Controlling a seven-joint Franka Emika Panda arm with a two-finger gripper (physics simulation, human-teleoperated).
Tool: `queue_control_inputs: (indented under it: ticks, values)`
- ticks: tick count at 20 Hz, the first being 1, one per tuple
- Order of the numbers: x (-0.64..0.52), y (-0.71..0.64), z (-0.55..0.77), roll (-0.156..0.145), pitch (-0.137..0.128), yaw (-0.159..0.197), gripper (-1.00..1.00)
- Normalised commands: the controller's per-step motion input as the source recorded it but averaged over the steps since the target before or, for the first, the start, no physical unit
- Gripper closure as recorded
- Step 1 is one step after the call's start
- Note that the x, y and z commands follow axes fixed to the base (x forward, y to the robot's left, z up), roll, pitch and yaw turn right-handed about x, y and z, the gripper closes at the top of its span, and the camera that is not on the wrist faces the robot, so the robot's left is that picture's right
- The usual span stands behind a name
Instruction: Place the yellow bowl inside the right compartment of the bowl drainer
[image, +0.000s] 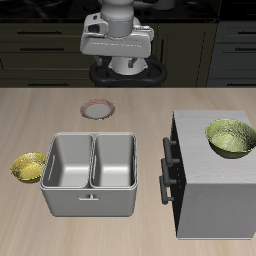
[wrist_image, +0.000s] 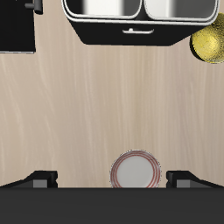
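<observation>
Inspecting at approach step: small round bright-yellow bowl (image: 28, 167) not yet grasped, sits on light wood table (image: 60, 115) just beside grey brushed-metal bowl drainer (image: 92, 174). End effector (wrist_image: 111, 178) hovers farther back, above a small pink-rimmed plate (image: 97, 109), fingers spread wide, holding nothing. Next move, by my reckoning: travel fwd and across to bowl, descend on rim. Right compartment (image: 115, 160) lies on drainer's far side from bowl (lift must clear drainer wall and divider). Grey cabinet (image: 215, 185) w/ larger greenish bowl (image: 231, 138) flanks drainer; open room elsewhere.
</observation>
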Motion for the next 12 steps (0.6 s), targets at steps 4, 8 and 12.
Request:
queue_control_inputs:
  ticks: [4, 8, 12]
  values:
    - [0.16, -0.48, 0.16, -0.048, -0.064, -0.019, -1.00]
    - [0.18, -0.50, 0.16, -0.031, -0.055, -0.017, -1.00]
    - [0.23, -0.38, 0.17, 0.020, -0.052, 0.024, -1.00]
